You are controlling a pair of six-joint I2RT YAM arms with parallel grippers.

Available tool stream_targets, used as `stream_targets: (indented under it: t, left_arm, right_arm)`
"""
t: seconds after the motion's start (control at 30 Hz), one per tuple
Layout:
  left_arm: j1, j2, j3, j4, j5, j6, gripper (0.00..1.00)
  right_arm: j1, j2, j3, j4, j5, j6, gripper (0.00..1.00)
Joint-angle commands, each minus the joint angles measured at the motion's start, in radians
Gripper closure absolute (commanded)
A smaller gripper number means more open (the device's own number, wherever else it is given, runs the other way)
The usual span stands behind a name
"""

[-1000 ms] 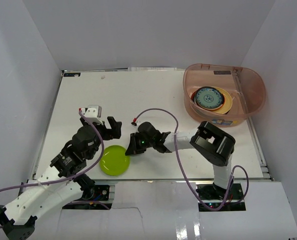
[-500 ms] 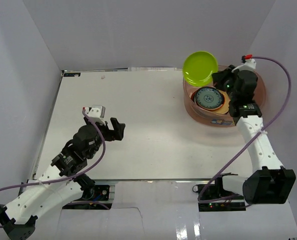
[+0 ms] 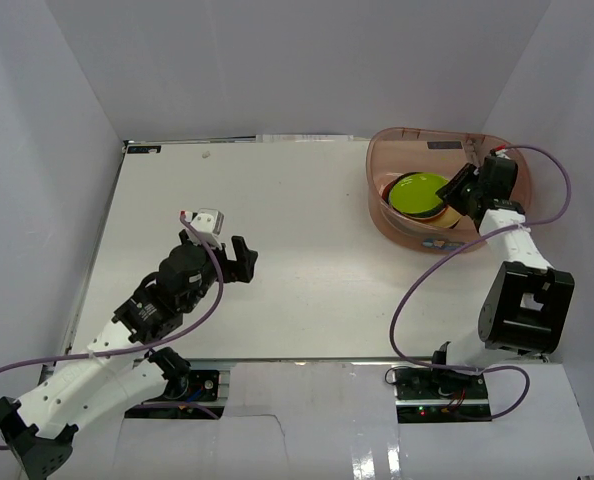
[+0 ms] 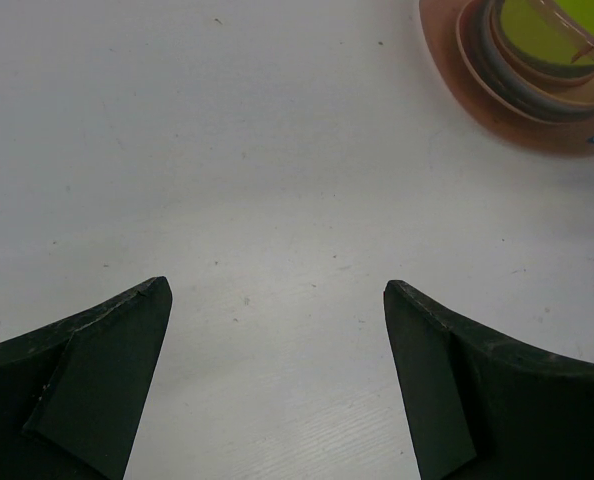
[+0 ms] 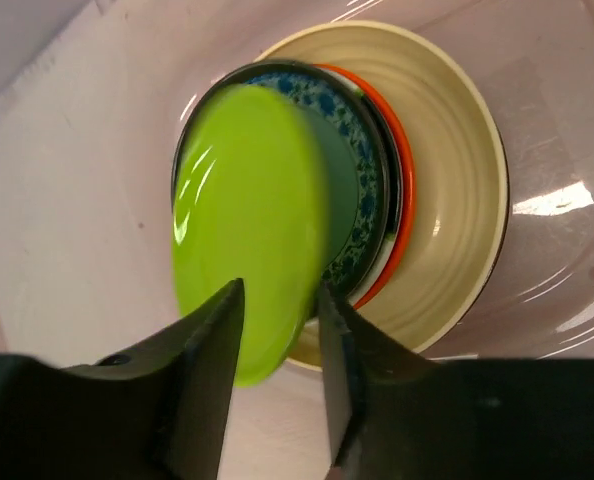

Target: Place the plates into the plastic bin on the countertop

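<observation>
The lime green plate (image 3: 417, 189) lies tilted on a stack of plates inside the plastic bin (image 3: 518, 196) at the back right of the countertop (image 3: 297, 200). In the right wrist view the lime plate (image 5: 247, 250) looks blurred, its near rim between my parted fingers. Under it show a blue-patterned plate (image 5: 365, 165), an orange-red rim (image 5: 406, 170) and a cream plate (image 5: 457, 180). My right gripper (image 3: 458, 189) (image 5: 280, 290) is open, reaching into the bin. My left gripper (image 3: 239, 258) (image 4: 275, 287) stands wide open over bare countertop, holding nothing.
Pale grey walls close in the countertop on three sides. The bin's tall wall (image 5: 77, 150) surrounds the right gripper closely. In the left wrist view the bin (image 4: 447, 45) shows at the far upper right.
The right arm carried the lime plate from the table's front middle up over the bin, then down into it, and its jaws have parted. The left arm shifted slightly right.
</observation>
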Motion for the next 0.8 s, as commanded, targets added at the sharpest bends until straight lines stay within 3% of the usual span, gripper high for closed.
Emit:
stream_targets:
  t: [0.0, 0.03, 0.07, 0.1, 0.13, 0.33, 0.53, 0.77]
  left_arm:
    - [0.006, 0.007, 0.006, 0.002, 0.020, 0.006, 0.02]
    - [0.006, 0.007, 0.006, 0.004, 0.029, 0.005, 0.02]
    - [0.006, 0.010, 0.006, 0.008, 0.032, 0.001, 0.02]
    - [0.008, 0.011, 0.006, 0.010, 0.037, -0.002, 0.02]
    - [0.006, 0.011, 0.008, 0.013, 0.056, -0.005, 0.02]
    - [0.006, 0.030, 0.037, 0.070, 0.149, -0.028, 0.02]
    - [0.006, 0.053, 0.084, 0.093, 0.186, -0.055, 0.02]
    - [0.006, 0.027, 0.123, 0.061, 0.158, -0.060, 0.02]
  right_arm:
    - [0.000, -0.009, 0.061, 0.034, -0.055, 0.025, 0.55]
    - [0.000, -0.020, 0.054, 0.039, -0.050, 0.028, 0.32]
    - [0.000, -0.051, 0.046, 0.037, -0.039, 0.028, 0.21]
    - [0.000, -0.069, 0.034, 0.033, -0.016, 0.026, 0.03]
    - [0.000, -0.089, 0.027, 0.033, -0.016, 0.023, 0.10]
    - [0.059, -0.381, -0.124, 0.086, -0.149, 0.034, 0.10]
    - [0.335, -0.682, -0.432, 0.191, -0.269, 0.034, 0.10]
    - [0.386, -0.993, -0.467, 0.076, -0.302, -0.001, 0.10]
